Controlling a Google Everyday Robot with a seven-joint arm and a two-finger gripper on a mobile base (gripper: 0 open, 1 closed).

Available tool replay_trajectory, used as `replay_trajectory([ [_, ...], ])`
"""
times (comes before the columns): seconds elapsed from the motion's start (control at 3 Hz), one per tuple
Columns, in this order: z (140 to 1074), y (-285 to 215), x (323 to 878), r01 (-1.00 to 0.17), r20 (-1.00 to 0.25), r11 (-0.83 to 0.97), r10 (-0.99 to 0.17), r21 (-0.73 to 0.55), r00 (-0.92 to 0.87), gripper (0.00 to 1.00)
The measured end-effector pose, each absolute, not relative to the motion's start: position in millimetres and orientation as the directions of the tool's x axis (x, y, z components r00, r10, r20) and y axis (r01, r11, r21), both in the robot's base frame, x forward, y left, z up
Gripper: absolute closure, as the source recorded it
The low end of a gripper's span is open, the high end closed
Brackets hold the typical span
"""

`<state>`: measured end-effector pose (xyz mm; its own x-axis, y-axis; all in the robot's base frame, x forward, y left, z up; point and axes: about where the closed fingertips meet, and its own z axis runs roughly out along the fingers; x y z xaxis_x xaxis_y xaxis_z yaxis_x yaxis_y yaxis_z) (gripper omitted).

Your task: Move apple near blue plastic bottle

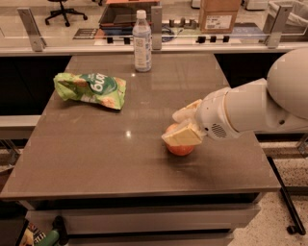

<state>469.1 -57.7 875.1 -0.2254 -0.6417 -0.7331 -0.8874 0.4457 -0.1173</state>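
Observation:
The red-orange apple (181,149) rests on the brown table (96,158), right of its middle and toward the front. My gripper (172,128) comes in from the right on a white arm and is down over the apple. Its cream fingers (184,136) sit on either side of the apple and cover its top. The blue plastic bottle (141,42), pale and clear with a white cap and label, stands upright at the table's far edge, well behind and left of the apple.
A green snack bag (91,89) lies on the left part of the table. A glass rail with metal posts (31,29) runs behind the far edge. A cardboard box (219,14) stands beyond it.

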Motion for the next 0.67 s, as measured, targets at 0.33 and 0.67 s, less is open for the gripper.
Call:
replay_trajectory([
  [0.33, 876.7, -56.6, 468.3, -0.888, -0.733, 0.444, -0.643, -0.121, -0.222, 0.59],
  [0.67, 878.1, -55.6, 467.4, -0.888, -0.732, 0.442, -0.645, -0.124, -0.219, 0.36],
])
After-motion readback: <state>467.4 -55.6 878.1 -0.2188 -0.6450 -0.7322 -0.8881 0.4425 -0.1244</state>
